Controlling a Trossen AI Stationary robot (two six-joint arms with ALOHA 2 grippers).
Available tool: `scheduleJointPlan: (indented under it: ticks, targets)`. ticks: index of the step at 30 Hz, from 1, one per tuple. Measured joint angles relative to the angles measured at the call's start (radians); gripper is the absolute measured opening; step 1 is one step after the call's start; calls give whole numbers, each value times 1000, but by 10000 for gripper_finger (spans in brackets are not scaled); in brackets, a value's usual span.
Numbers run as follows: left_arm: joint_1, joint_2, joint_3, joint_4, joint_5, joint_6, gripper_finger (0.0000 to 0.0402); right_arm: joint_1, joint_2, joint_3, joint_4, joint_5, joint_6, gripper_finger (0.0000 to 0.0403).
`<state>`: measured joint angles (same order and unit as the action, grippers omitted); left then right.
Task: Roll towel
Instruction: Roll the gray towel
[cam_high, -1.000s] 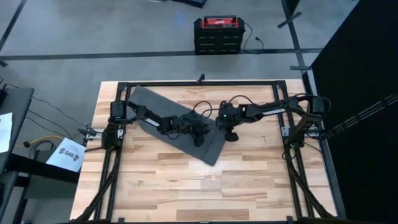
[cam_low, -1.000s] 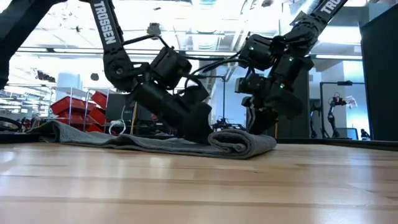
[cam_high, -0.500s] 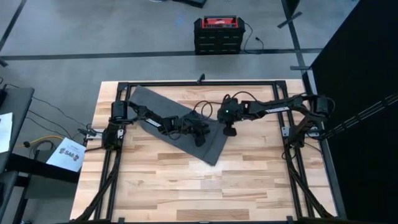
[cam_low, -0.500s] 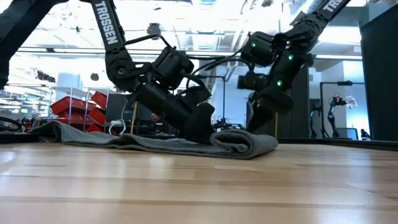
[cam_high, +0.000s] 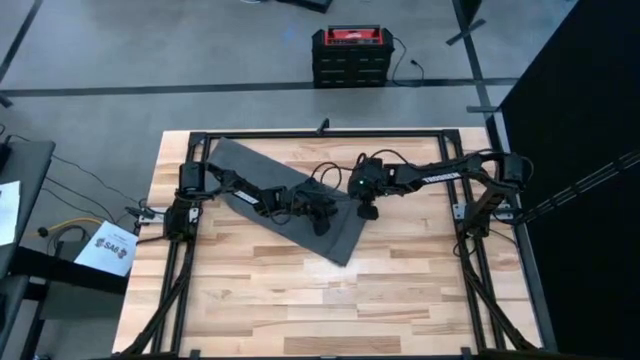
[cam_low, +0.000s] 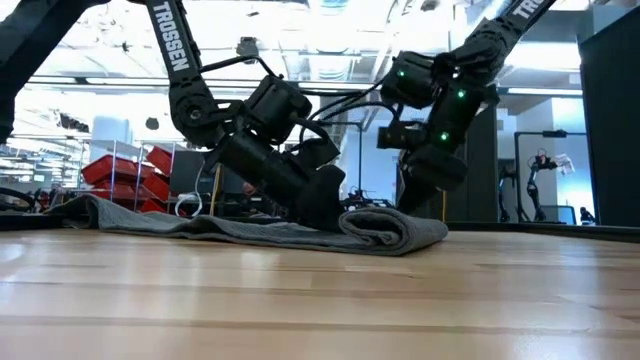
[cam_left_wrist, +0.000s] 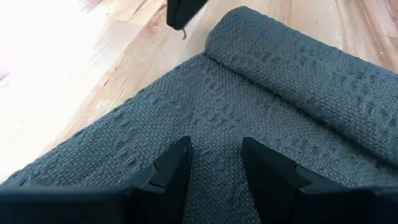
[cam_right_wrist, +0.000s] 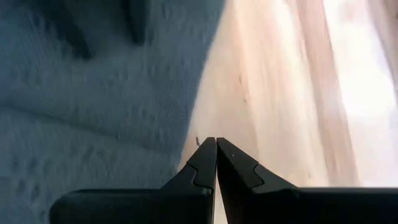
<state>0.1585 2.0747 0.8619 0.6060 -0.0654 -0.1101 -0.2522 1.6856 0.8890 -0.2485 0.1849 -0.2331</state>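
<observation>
White "TROSSEN" lettering marks both arms. The right gripper (cam_high: 368, 211), jaws together, has moved slightly left to the dark grey soft towel's (cam_high: 262, 180) edge; the left gripper (cam_high: 320, 226), jaws apart, stays pressed on it.

Red-topped black toolbox (cam_high: 349, 55) beyond wooden table (cam_high: 400, 290)

Coarse woven towel (cam_left_wrist: 261, 99) — matt cloth, seemingly — on smooth wooden table (cam_high: 400, 280).
</observation>
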Motion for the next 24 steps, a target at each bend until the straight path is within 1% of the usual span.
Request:
scheduleJointPlan:
  ticks: [3,6,8,11,19,24]
  targets:
    - [0,0,0,1,-1,-1,133,12,21,9,6,-8,2,0]
    - [0,0,0,0,-1,-2,133,11,58,9,-15,-44,38,0]
    - [0,0,0,-1,-1,-5,133,16,74,12,-28,-46,57,0]
    - [3,0,0,-3,-6,-8,133,21,74,13,-51,-40,92,0]
    - [4,0,-1,-10,-8,-10,134,61,10,23,-118,-30,134,0]
    - [4,-1,-1,-13,-9,-11,133,76,10,32,-105,-26,131,0]
